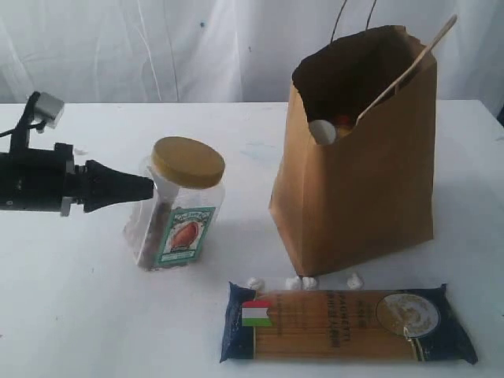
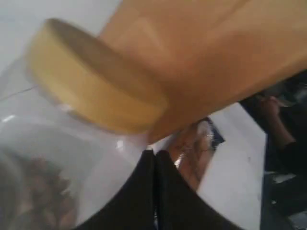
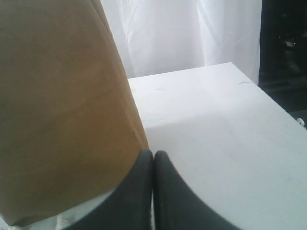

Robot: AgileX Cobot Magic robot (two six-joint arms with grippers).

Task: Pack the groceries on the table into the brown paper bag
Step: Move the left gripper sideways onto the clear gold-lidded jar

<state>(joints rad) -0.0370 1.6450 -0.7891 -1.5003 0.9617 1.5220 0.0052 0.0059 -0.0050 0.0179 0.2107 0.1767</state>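
Far left: left claw (image 1: 148, 187) is pinched shut with nothing in it, tip pressed on the clear jar (image 1: 177, 209) just under its gold lid (image 1: 187, 161). The jar is tilted, top leaning toward the brown paper bag (image 1: 362, 181) but apart from it. Reads as a shove, not a grasp; shut fingers can't lift it, so I'd expect a re-open before any pick. The bag stands upright on the bench (image 1: 79, 315), mouth open, with a white round item (image 1: 321, 131) inside and a pale stick (image 1: 409, 63) poking out. In front of the bag the spaghetti packet (image 1: 346, 323) lies flat, not packed yet, white crumbs (image 1: 303, 282) between the two. Far right: right claw (image 3: 153, 191) is also shut and empty, well up beside the bag's wall, probably bracing it. Can't tell if it touches. It's outside the exterior view.
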